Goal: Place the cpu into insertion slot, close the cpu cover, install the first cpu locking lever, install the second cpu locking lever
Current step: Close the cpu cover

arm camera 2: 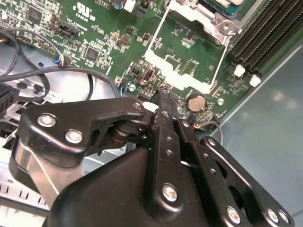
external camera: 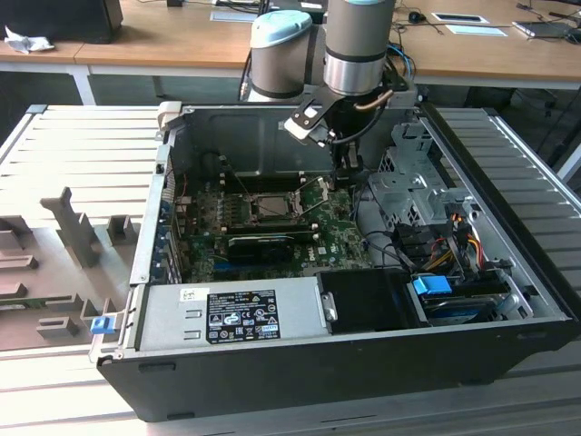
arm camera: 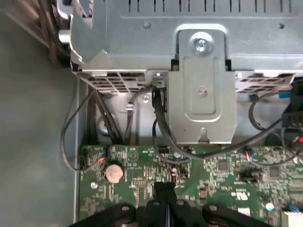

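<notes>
The tool [arm camera 2: 163, 94] is pinched shut with nothing between its fingers, its tip just beside the free edge of the cover [arm camera 2: 176, 71], which is swung open off the slot [external camera: 247, 209]. A grey square, likely the cpu [external camera: 272, 207], lies in the slot. The cover looks thin, stiff, light and hinged, so it is best pushed at its rim, clear of chip and pins.

You're seeing the ribbed grey bench [external camera: 82, 145] carrying an open computer case [external camera: 300, 372] across its middle, with grey fixture blocks [external camera: 77, 232] sitting near one side edge.
</notes>
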You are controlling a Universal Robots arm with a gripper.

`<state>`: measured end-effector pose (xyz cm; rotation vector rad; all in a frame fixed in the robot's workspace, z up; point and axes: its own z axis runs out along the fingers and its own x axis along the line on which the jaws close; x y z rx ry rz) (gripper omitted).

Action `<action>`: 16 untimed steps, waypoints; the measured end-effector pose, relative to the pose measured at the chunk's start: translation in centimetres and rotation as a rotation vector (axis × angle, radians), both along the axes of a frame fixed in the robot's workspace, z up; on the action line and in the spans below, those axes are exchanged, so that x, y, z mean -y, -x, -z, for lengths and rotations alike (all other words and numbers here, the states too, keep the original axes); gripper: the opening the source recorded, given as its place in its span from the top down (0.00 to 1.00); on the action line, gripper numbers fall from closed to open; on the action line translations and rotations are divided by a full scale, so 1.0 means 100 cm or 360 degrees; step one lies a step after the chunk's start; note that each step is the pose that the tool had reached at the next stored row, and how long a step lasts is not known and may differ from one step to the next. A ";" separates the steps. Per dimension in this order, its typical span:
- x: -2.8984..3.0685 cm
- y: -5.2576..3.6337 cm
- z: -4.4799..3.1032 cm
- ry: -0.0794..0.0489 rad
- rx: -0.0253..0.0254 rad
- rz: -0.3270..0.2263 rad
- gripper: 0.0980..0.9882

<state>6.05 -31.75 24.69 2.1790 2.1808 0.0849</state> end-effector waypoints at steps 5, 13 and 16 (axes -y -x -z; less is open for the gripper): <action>0.0001 0.0001 0.0022 0.0000 -0.00476 -0.0009 0.99; 0.0000 0.0001 0.0010 -0.0001 -0.01281 -0.0012 0.99; 0.0000 0.0024 0.0007 0.0000 -0.01313 -0.0013 0.99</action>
